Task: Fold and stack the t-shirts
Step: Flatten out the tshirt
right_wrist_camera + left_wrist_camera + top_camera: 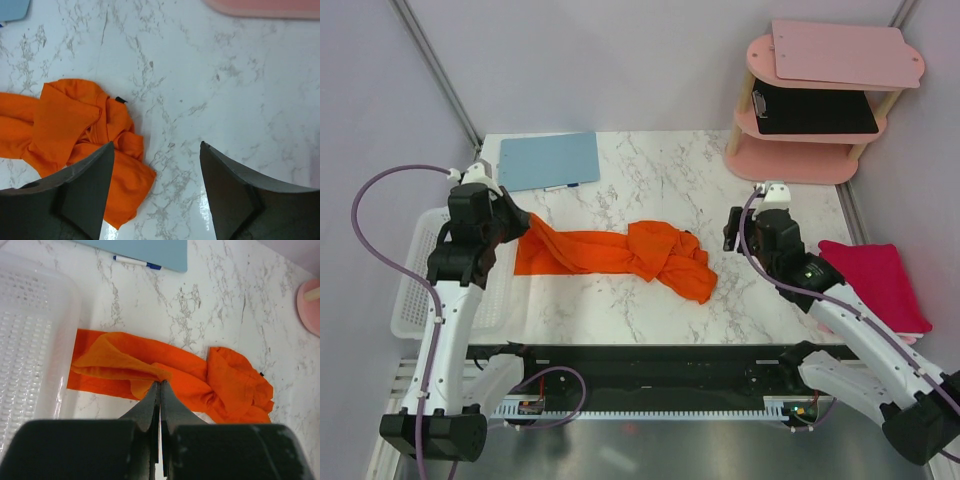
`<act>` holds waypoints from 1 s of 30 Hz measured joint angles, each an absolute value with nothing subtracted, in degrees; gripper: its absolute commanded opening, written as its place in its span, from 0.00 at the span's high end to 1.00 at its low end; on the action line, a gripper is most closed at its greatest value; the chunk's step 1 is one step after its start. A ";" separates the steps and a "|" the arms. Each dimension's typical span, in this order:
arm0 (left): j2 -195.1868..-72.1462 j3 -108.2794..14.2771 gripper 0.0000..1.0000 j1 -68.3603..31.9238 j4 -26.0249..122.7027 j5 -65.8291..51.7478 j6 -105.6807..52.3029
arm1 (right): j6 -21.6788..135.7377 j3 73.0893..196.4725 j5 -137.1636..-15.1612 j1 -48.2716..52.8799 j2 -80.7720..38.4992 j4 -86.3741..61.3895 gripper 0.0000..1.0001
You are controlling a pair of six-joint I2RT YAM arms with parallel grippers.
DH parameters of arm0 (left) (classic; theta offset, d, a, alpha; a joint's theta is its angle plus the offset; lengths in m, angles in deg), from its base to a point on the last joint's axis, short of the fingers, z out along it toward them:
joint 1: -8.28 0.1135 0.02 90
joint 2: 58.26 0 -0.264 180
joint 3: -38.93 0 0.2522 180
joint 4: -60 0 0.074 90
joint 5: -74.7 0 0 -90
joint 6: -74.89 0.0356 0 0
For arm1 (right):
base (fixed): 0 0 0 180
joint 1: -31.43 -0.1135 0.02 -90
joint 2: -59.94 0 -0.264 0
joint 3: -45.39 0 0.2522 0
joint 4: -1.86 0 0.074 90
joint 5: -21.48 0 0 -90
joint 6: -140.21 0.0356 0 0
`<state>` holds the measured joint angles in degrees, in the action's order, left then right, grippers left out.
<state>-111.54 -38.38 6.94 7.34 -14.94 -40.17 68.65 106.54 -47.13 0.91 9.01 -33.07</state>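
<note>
The orange t-shirt (620,255) lies crumpled in a long strip across the middle of the marble table; it also shows in the left wrist view (200,380) and the right wrist view (65,125). My left gripper (161,383) is shut on the shirt's left part, pinching a lifted fold; in the top view it (520,228) sits at the shirt's left end. My right gripper (156,146) is open and empty, above bare marble just right of the shirt; in the top view it (732,232) is apart from the cloth. The magenta-pink t-shirt (875,280) lies folded at the table's right edge.
A white plastic basket (420,290) stands at the left edge. A light-blue clipboard (548,160) with a pen lies at the back left. A pink tiered shelf (810,120) stands at the back right, with a pale pink board (845,52) on top.
</note>
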 measured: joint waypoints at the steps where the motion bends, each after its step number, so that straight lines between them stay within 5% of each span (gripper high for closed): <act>1: -111.23 -37.31 0.98 6.94 7.23 -14.85 -40.15 | 69.39 105.43 -48.14 0.91 7.83 -32.30 0.17; 2: -110.92 -36.33 0.98 6.94 7.21 -14.81 -40.12 | 70.01 104.53 -49.25 0.91 6.62 -31.49 0.08; 4: -110.42 -34.77 0.98 6.94 7.10 -14.74 -40.10 | 71.01 103.44 -52.62 0.91 3.46 -29.35 0.06; 17: -108.65 -29.27 0.98 6.94 7.43 -13.24 -40.10 | 79.25 108.53 -79.05 0.91 -28.67 -12.28 0.11; 30: -108.30 -26.14 0.98 6.94 8.72 -12.19 -40.10 | 86.60 109.49 -88.53 0.47 -30.47 -7.30 0.21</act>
